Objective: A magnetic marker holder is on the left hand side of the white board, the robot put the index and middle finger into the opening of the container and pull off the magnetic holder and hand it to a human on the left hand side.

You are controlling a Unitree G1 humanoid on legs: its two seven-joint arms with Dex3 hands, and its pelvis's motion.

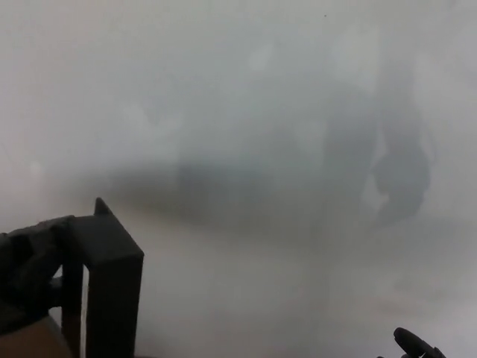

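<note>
The dark holder (104,287) sat at about eight o'clock in the head view, off the whiteboard (246,112), its open box frame facing the camera. The left hand (26,280) gripped it from the nine o'clock side, black fingers (33,253) curled around its edge, probably hooked there for carrying it leftward. At five o'clock, only a tip of the right hand (416,344) showed; its fingers could not be judged.
</note>
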